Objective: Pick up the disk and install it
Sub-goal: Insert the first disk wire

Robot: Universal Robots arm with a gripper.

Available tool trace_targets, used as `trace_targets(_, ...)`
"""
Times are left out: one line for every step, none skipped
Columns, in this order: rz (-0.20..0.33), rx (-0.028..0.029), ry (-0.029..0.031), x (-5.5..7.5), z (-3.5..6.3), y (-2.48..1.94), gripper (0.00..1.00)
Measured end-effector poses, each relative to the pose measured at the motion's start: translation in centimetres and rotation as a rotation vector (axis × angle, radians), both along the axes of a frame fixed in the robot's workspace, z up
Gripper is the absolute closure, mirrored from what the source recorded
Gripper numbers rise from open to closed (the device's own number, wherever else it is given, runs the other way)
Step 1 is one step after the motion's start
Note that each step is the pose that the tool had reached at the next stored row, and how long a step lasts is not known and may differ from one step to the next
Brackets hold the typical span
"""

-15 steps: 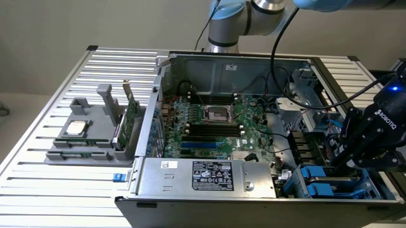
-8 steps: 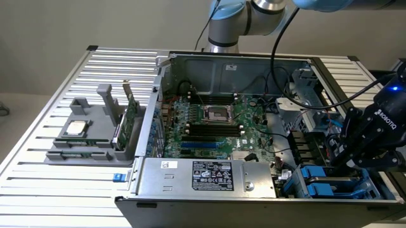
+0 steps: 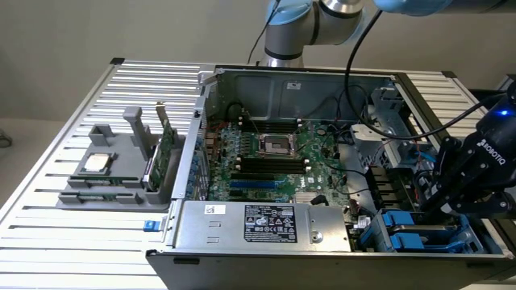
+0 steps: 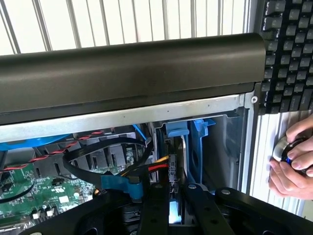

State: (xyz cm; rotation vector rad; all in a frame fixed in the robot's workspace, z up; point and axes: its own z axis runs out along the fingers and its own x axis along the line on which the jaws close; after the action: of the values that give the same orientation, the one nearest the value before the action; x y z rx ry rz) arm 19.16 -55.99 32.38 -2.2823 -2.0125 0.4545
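Disk (image 3: 425, 232) in case (image 3: 241, 266) (exterior view's right), gripper (image 3: 440, 209) above

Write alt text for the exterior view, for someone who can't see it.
An open computer case lies on a slatted white table, with the robot's black gripper low among the blue drive carriers at its corner on the exterior view's right. On the exterior view's left, a grey holder carries a silver processor chip and a green circuit card.

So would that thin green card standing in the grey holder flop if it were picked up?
Probably not: the green card stands upright on edge without sagging, so it looks stiff. Being thin, it is likely light. Tall and narrow, it would probably tip over if set down outside the grey holder.
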Motion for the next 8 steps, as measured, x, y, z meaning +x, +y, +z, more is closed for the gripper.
trace_targets(0.001, 0.0000, 0.0009, 0.00, 0.00, -0.02, 0.83)
trace_targets(0.001, 0.0001, 0.0016, 0.01, 0.01, -0.04, 0.83)
trace_targets(0.001, 0.0003, 0.0020, 0.01, 0.00, -0.06, 0.83)
trace_targets(0.001, 0.0007, 0.0025, 0.01, 0.00, -0.08, 0.83)
trace_targets(0.002, 0.0007, 0.0030, 0.01, 0.00, -0.11, 0.82)
trace_targets(0.002, 0.0009, 0.0035, 0.01, 0.00, -0.13, 0.82)
trace_targets(0.002, 0.0010, 0.0041, 0.01, 0.00, -0.14, 0.76)
trace_targets(0.002, 0.0011, 0.0046, 0.01, 0.00, -0.15, 0.76)
